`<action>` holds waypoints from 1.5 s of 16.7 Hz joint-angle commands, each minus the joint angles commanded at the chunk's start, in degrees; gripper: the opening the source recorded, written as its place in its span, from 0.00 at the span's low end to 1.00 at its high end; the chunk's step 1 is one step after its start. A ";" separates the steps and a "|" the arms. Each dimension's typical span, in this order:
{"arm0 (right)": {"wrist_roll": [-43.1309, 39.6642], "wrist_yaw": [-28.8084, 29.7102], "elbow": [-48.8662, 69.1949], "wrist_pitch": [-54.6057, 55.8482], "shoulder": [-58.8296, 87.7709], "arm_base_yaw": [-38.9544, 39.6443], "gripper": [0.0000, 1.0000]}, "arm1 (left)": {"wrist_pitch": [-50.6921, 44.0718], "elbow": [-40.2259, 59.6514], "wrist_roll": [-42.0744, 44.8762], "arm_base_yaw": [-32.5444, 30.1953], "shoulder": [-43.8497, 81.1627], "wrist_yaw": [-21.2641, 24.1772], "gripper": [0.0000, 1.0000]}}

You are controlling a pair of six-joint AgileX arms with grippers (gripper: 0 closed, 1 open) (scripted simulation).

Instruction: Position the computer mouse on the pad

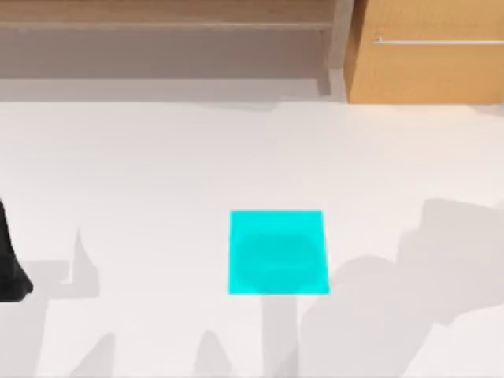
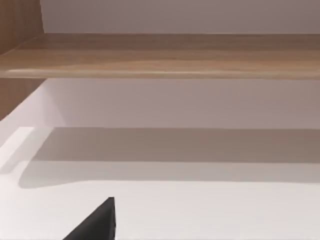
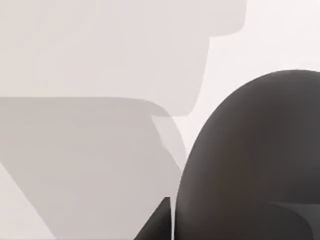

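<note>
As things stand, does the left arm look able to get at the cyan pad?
Probably yes. The left arm sits at the table's left edge, and only bare white tabletop lies between it and the pad. Whether it stretches that far is unsure.

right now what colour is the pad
Bright cyan, plain and unmarked; the pad shows best in the top view.

There is no writing, label, brand mark, number or sign to read anywhere. The cyan pad (image 1: 278, 252) is a plain unmarked sheet, the white tabletop (image 1: 157, 181) is plain, and the wooden cabinet (image 1: 425, 63) behind it carries no lettering.
</note>
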 joint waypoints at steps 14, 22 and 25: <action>-93.70 -1.79 22.51 -8.99 21.55 36.01 0.00 | 0.00 0.00 0.00 0.00 0.00 0.00 1.00; -142.06 -2.27 31.54 -9.56 26.89 55.90 0.00 | 0.00 0.00 0.00 0.00 0.00 0.00 1.00; -151.14 -1.94 33.10 -8.97 27.03 60.27 0.00 | 0.00 0.00 0.00 0.00 0.00 0.00 1.00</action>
